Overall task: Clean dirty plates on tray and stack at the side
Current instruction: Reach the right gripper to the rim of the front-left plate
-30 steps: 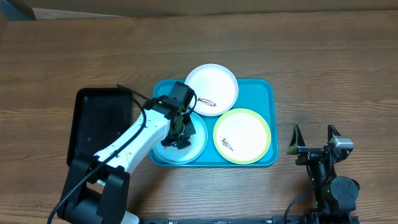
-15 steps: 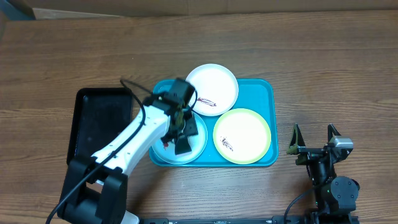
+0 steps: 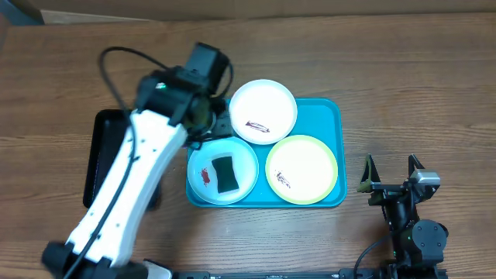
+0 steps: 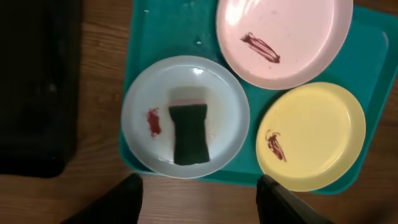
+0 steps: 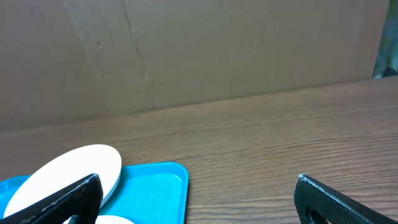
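Turquoise tray (image 3: 329, 108) is seen carrying all three plates, each marked with a red-brown smear: the white plate (image 3: 263, 101), the yellow-green plate (image 3: 306, 159) and the light blue plate (image 3: 246, 172). None is judged clean and none is stacked, so nearly everything is left. A dark green sponge (image 3: 225, 173) is laid on the light blue plate. The left gripper (image 4: 199, 183) is held above it, fingers apart and empty. The right gripper (image 3: 390, 161) is parked wide open, well apart from the tray.
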Motion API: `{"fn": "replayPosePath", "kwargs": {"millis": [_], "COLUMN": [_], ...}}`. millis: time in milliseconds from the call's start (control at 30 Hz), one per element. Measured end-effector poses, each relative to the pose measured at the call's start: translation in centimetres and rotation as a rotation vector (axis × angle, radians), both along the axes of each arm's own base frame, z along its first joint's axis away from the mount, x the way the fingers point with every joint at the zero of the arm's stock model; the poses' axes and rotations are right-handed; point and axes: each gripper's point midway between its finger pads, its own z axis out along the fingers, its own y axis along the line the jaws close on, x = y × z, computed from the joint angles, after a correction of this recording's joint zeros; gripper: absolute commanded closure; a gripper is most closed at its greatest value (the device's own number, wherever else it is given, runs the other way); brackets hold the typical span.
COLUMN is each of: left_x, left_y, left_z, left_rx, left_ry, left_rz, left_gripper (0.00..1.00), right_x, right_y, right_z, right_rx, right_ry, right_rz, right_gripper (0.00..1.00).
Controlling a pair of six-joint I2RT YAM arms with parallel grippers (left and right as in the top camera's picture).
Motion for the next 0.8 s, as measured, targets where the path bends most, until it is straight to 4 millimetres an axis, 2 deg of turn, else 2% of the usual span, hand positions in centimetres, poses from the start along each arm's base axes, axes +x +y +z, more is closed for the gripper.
{"fn": "replayPosePath", "kwargs": {"millis": [33,133,267,333,400,433,500,600,667,767,800], "left_x": [-0.4,-1.7,-3.9,-5.0,-5.3,-5.3,-5.4,-5.6,-5.9,-6.2,-6.3], "left_y": [1.1,3.9,7.0,8.0,8.2,8.3,8.5,8.6,8.7,8.8,8.8], "left_z": [0.7,2.7,4.2,4.3,4.2,4.1,3.4,1.3,-0.3,-1.9,-2.2], "left_rx": [0.009,0.021,0.045,0.062,0.071,0.076,0.089,0.108,0.118,0.126,0.128], "left_ry": [-0.015,-0.055,-0.056,-0.034,-0.023,-0.020,-0.004,0.044,0.084,0.119,0.126], "left_rz": [0.017,0.088,0.153,0.171,0.171,0.168,0.169,0.179,0.187,0.199,0.201], "left_gripper": [0.00,0.00,0.00,0.00,0.00,0.00,0.00,0.00,0.00,0.00,0.00], "right_x": [0.0,0.0,0.0,0.0,-0.3,-0.5,-1.3,-2.9,-4.0,-6.4,-6.7], "right_y": [0.0,0.0,0.0,0.4,1.6,2.8,5.4,8.4,9.5,10.4,10.5], "right_z": [0.0,0.0,0.1,1.3,3.3,4.0,4.2,4.5,6.3,10.5,11.1], "right_rx": [0.000,0.000,0.002,0.030,0.107,0.168,0.289,0.476,0.547,0.546,0.542], "right_ry": [0.000,0.000,-0.003,-0.053,-0.125,-0.144,-0.114,-0.036,-0.065,-0.209,-0.222], "right_rz": [0.000,0.000,0.000,0.021,0.100,0.174,0.337,0.541,0.638,0.769,0.783], "right_gripper": [0.00,0.00,0.00,0.00,0.00,0.00,0.00,0.00,0.00,0.00,0.00]}}
